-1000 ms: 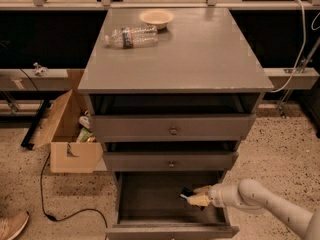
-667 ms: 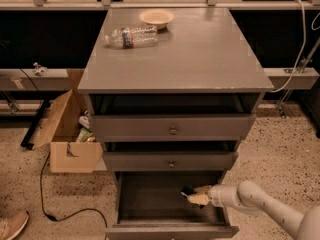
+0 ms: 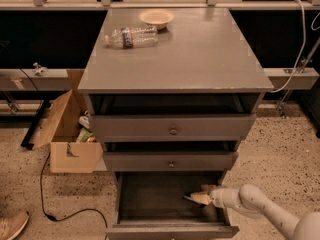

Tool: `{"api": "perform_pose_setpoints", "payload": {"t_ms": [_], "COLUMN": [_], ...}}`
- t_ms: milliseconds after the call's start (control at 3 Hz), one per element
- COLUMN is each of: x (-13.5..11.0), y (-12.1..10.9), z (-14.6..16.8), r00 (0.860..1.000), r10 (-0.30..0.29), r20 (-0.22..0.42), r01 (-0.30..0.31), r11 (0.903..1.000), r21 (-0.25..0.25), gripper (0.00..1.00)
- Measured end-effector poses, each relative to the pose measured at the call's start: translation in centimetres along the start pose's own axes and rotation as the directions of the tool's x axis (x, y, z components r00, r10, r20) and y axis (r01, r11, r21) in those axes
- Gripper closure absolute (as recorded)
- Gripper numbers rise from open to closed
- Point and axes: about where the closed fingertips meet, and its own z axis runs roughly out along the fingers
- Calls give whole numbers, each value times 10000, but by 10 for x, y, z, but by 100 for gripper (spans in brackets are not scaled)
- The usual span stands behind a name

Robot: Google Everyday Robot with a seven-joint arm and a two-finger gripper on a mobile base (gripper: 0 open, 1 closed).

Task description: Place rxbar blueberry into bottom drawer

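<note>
1. Cabinet (image 3: 175, 59): qty 1, grey-brown wood.
2. Drawers in cabinet: qty 3. These are the top drawer (image 3: 150, 126), middle drawer (image 3: 145, 161) and bottom drawer (image 3: 150, 199). 1 of 3 is pulled out (bottom).
3. Round knobs: qty 2, 1 per upper drawer. Top knob (image 3: 173, 131), middle knob (image 3: 171, 164).
4. Clear plastic water bottle (image 3: 131, 36): qty 1, on its side on cabinet top.
5. Shallow bowl (image 3: 156, 18): qty 1, on cabinet top.
6. Cardboard box (image 3: 70, 134): qty 1, on floor left of cabinet.
7. Cables: qty 2. Black cable (image 3: 60, 215) on floor, white cable (image 3: 300, 34) at rt edge.
8. Shoe (image 3: 12, 225): qty 1, bottom-left corner.
9. Robot arm (image 3: 260, 209): qty 1.
10. Gripper (image 3: 200, 198): qty 1, inside bottom drawer, rt side.
</note>
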Motion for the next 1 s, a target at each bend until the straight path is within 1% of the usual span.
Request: {"api": "perform_pose_setpoints", "payload": {"t_ms": [333,667,1000], "x": [-3,-13,-10], "y": [-2,6,25], "z": [-17,-68,-142], "r00": [9995,9964,9941], "r10": [-94,-333,-404], "r20": [304,783,1005], "r01": [89,291,295], "r11": [9998,9982,9937], "r21": [164,530,1082], "gripper": [0,0,0]}}
